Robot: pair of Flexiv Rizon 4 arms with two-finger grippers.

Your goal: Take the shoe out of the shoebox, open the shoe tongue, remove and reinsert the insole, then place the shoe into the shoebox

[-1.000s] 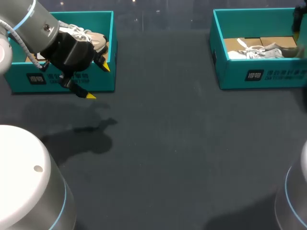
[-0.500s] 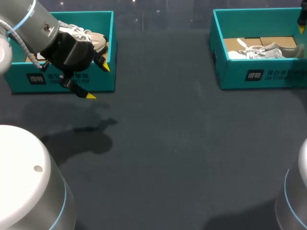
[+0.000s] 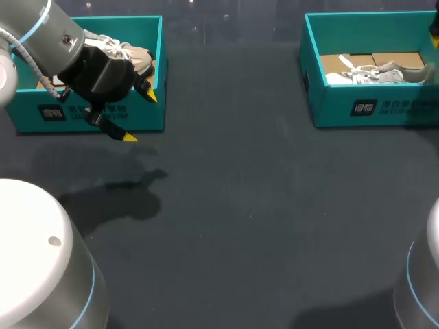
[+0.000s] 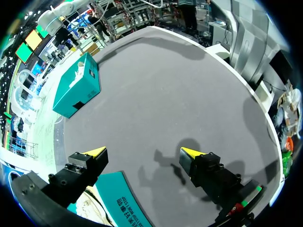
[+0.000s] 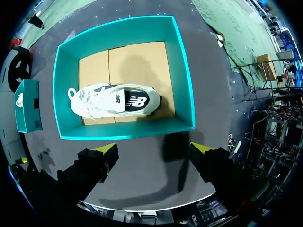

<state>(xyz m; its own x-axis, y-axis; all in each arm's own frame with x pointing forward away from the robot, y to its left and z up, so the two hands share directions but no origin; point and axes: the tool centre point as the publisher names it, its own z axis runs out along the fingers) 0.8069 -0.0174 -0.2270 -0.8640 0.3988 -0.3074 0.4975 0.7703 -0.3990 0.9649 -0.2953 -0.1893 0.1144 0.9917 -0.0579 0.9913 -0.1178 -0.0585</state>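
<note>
Now the right end effector sits farther toward the right edge than before; the left arm has not moved. Wide worktop lies between the left shoebox and the right shoebox, where the shoe lies flat. Both end effectors are spread, holding nothing; the left end effector hangs by its box.

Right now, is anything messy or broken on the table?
Nothing looks odd. The left shoe lies in the left shoebox, the right shoe in the right shoebox; left gripper and right gripper hang open, empty.
</note>
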